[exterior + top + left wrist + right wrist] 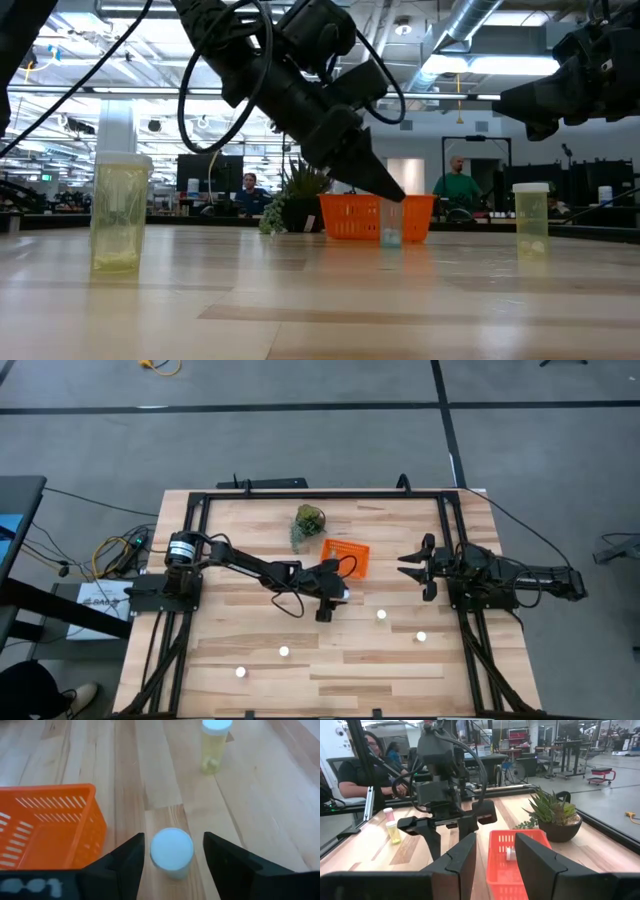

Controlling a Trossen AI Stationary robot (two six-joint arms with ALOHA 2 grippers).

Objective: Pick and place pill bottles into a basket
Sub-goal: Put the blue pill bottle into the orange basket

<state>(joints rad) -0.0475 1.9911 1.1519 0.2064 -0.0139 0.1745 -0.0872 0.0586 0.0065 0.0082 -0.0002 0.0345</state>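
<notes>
A pill bottle with a round white cap [171, 851] stands upright on the table beside the orange mesh basket [55, 815], also seen in the high view [345, 558]. My left gripper [174, 854] is open, slanting down, its two fingers on either side of this bottle's cap with small gaps. The low view shows the bottle [390, 224] under the fingertips. My right gripper [412, 568] is open and empty at the table's right, raised. One bottle [510, 853] lies inside the basket. Other bottles stand loose [381, 615] [421, 637] [284, 652].
A potted green plant [308, 525] stands just beyond the basket. A further bottle [240, 672] stands near the front left. A black frame [320, 493] runs round the table. People sit in the room behind [367, 765].
</notes>
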